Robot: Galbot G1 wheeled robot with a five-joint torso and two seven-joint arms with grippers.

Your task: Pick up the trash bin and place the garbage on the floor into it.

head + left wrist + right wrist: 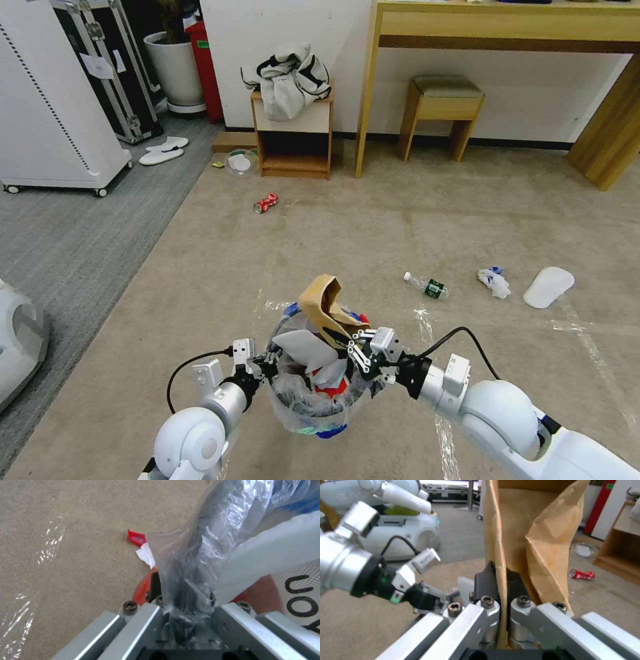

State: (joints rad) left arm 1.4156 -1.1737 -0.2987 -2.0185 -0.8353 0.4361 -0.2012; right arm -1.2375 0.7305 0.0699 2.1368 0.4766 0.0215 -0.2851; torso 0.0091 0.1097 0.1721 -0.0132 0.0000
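Beige short-pile carpet (373, 227) with faint tape lines spreads under my rig, a strip of grey ribbed carpet (73, 240) running along its left edge. My right tool (352, 344) is clamped on the edge of a crumpled brown paper carton (321, 303); in the right wrist view its black pads (486, 578) pinch the carton wall from both sides. The carton stands tilted up out of the small round trash bin (313, 407), blue and red outside and lined with a crinkled clear plastic bag (200, 542). My left tool (263, 365) is closed on the bin's near-left rim, the liner bunched between its jaws in the left wrist view. White and red scraps lie inside the bin beside the carton.

Out from the bin, on the carpet to its right, lie a clear bottle with a green label (427, 285), then a wad of white tissue with blue on it (494, 281), then a flat white slipper (548, 287), each apart from the next. Farther ahead, well apart from the bin, a crushed red can (266, 203) rests near a low wooden cabinet (295, 137), which carries a grey-white jacket (288, 79). A clear round lid or dish (240, 162) sits just left of the cabinet's foot. Two more white slippers (163, 150) lie on the grey carpet at the far left.
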